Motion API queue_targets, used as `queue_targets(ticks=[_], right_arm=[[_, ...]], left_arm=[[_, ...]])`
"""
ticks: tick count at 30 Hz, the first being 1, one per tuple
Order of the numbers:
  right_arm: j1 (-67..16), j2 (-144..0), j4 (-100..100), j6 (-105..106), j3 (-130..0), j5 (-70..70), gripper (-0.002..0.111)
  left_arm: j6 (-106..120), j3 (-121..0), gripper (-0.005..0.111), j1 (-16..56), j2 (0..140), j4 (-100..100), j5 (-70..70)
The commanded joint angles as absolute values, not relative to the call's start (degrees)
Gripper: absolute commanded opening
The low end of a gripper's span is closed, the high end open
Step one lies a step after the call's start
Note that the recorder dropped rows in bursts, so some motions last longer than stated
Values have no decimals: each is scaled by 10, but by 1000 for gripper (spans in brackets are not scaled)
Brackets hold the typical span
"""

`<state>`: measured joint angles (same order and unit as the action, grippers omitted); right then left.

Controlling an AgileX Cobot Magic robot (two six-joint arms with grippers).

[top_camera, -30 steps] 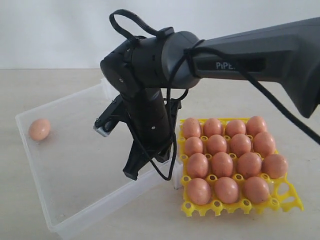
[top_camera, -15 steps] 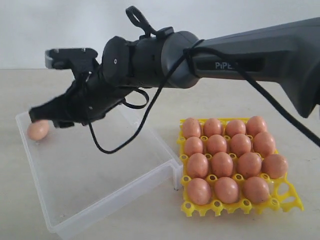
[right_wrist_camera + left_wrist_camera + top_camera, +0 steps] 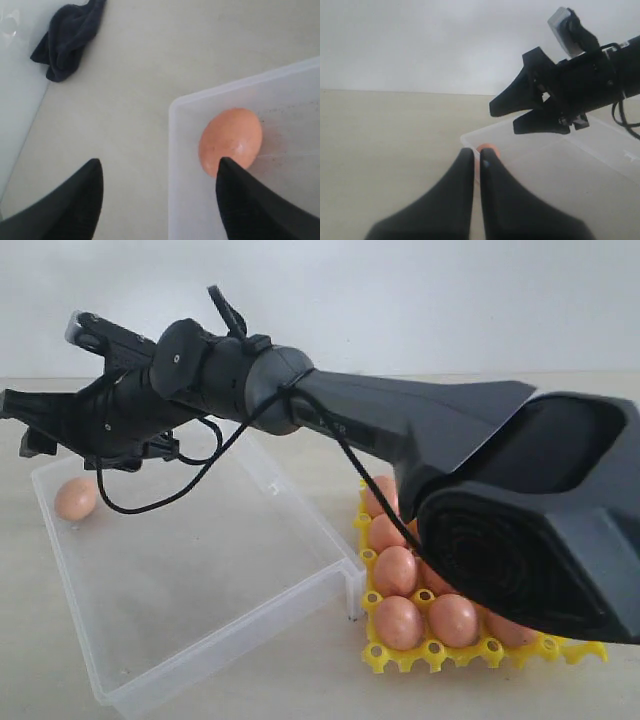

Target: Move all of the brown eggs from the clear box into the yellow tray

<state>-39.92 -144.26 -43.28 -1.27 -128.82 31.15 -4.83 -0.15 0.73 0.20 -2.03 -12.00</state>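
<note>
- One brown egg [image 3: 77, 498] lay alone in the clear box [image 3: 200, 660], directly below my right end effector [image 3: 20, 425] and close to the box's corner wall.
- In the right wrist view that brown egg [image 3: 230, 141] sat just inside the rim of the clear box [image 3: 172, 150]. It was beside one fingertip of my right end effector [image 3: 159, 165], and that tip overlapped the egg's edge.
- The exterior view showed a gap between the fingers and the egg, so I was not touching it.
- My right end effector was released: its jaws stood wide apart with nothing between them, one finger over the box and the other out over the bare table [image 3: 150, 60].
- The rest of the box floor behind my right end effector held no eggs that I could see.
- My left end effector [image 3: 476, 155] was clenched, its two fingers pressed almost together and gripping nothing. It pointed at the same corner of the clear box [image 3: 600, 165].
- The egg [image 3: 487, 148] peeked out just past its tips, and my right end effector [image 3: 504, 119] hung above and beyond them.
- The yellow tray [image 3: 480, 652] stood well behind my right end effector, back along my arm and just beside the box's near end.
- Other brown eggs [image 3: 398, 621] filled the tray cells I could see, while my forearm hid most of the tray.
- A dark cloth [image 3: 67, 42] lay crumpled on the table well ahead of my right end effector, beyond the box.
</note>
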Motion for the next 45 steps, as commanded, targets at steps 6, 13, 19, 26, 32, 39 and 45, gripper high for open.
queue_targets(ticks=[6, 13, 19, 26, 32, 39, 45], right_arm=[[-360, -1508, -465, -70, -1344, 349, 58], [-360, -1522, -498, -29, -1344, 314, 58], [-365, -1526, -502, 7, -1351, 287, 58], [-390, -1526, -474, 73, -1351, 225, 58], [-398, -1532, -447, 73, -1351, 212, 58], [-399, -1577, -444, 65, -1351, 235, 58], [-399, -1589, -441, 75, -1351, 235, 53]], left_arm=[[-49, 0, 4, 6, 0, -21, -119], [-49, 0, 4, 6, 0, -21, -121], [-49, 0, 4, 6, 0, -21, -121], [-49, 0, 4, 6, 0, -21, -119], [-49, 0, 4, 6, 0, -21, -119], [-49, 0, 4, 6, 0, -21, -120], [-49, 0, 4, 6, 0, -21, -120]])
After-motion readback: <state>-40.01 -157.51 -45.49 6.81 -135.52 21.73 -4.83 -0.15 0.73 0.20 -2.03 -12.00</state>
